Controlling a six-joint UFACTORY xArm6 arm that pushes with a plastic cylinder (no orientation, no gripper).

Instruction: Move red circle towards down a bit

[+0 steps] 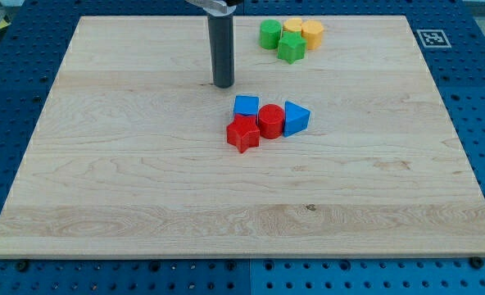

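The red circle [270, 120] stands near the middle of the wooden board [144, 188]. It touches a red star [243, 133] at its lower left, a blue cube [246, 106] at its upper left and a blue triangle [296, 118] on its right. My tip [224, 84] rests on the board up and to the left of this cluster, apart from the blue cube and not touching any block.
At the view's top a second cluster holds a green cylinder [269, 34], a green star [291, 47], a yellow block [293, 27] and a yellow cylinder [312, 33]. A marker tag [430, 38] sits off the board's top right corner.
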